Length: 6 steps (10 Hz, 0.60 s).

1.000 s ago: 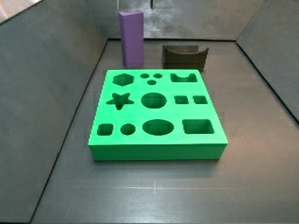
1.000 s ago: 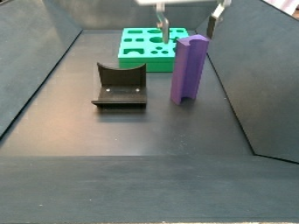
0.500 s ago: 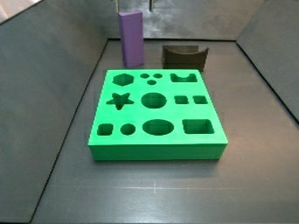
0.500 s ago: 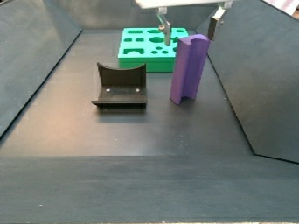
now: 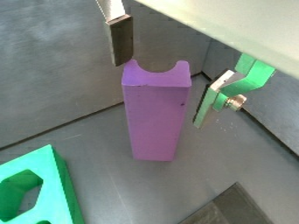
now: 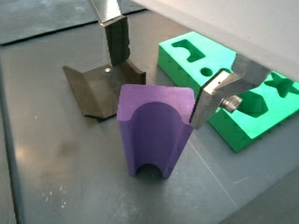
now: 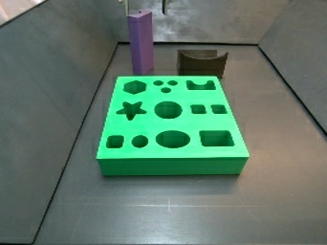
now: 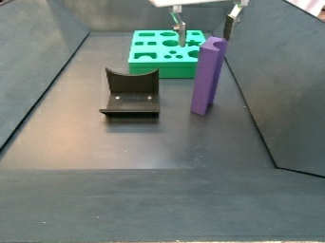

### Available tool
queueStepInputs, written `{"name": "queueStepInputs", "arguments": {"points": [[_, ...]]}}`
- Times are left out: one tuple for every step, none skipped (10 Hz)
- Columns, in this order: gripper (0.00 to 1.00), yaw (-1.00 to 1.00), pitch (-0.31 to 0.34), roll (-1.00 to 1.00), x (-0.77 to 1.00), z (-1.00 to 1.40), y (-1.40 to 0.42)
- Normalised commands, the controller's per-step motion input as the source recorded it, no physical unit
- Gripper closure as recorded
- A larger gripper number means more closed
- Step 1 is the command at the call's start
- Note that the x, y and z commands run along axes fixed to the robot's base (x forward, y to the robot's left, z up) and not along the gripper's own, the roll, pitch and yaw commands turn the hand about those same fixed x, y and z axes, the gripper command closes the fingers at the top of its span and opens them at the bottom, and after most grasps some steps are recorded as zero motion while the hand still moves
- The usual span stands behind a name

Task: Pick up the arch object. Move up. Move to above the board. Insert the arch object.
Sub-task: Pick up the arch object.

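Hovering over the arch object (image 5: pixel 156 109) in a wrist view, the pincer (image 5: pixel 165 72) stands spread, plates flanking its top, one touching its corner. In a side view the block (image 8: pixel 207 76) stands upright beside the board (image 8: pixel 162 52): rigid, smooth, tippy; grip flat faces high.

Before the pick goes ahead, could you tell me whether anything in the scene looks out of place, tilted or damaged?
Nothing stands out. The arch object stands upright beside the board, the brown piece sits undisturbed, and the gripper hangs open around the arch object's top.
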Motion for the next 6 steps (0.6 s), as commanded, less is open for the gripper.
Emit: {"name": "queueStepInputs", "arguments": {"points": [[0.00, 0.41, 0.000, 0.00, -0.08, 0.22, 0.00], [0.00, 0.41, 0.023, 0.01, -0.07, 0.72, 0.01], [0.00, 0.46, 0.000, 0.02, -0.11, 0.68, 0.00], [0.00, 0.39, 0.000, 0.02, -0.12, 0.51, 0.00], [0.00, 0.58, -0.019, 0.00, -0.20, 0.24, 0.20], [0.00, 0.75, -0.043, 0.00, -0.22, 0.08, 0.33]]}}
